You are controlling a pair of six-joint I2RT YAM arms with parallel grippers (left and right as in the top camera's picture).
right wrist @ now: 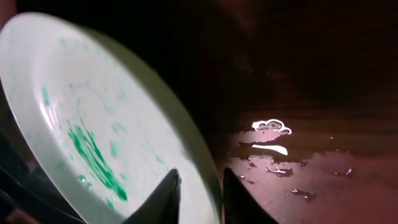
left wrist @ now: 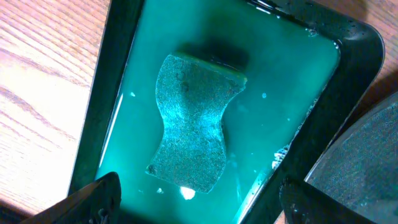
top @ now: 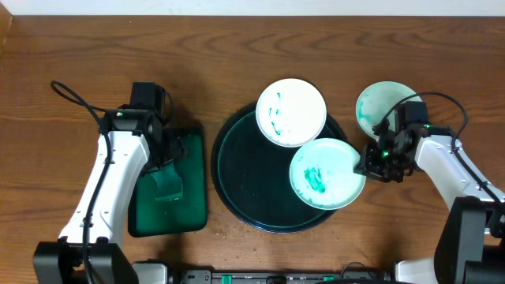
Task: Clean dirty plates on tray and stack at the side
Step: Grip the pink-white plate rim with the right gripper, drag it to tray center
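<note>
The large round dark tray (top: 241, 185) sits mid-table. One white plate (top: 291, 112) with green marks rests on its far rim. A second green-smeared plate (top: 325, 173) lies over the tray's right rim; it also shows in the right wrist view (right wrist: 93, 124). My right gripper (top: 364, 164) is closing on this plate's right edge, one finger on top and one beneath (right wrist: 199, 193). A third plate (top: 379, 104) lies on the table at the far right. My left gripper (left wrist: 199, 199) is open above a green sponge (left wrist: 193, 118) in the small rectangular tray (top: 193, 181).
The rectangular tray (left wrist: 354, 68) holds green liquid around the sponge. Wet spots glint on the table (right wrist: 270, 134) beside the second plate. Crumbs lie on the wood near the round tray's front edge (top: 237, 230).
</note>
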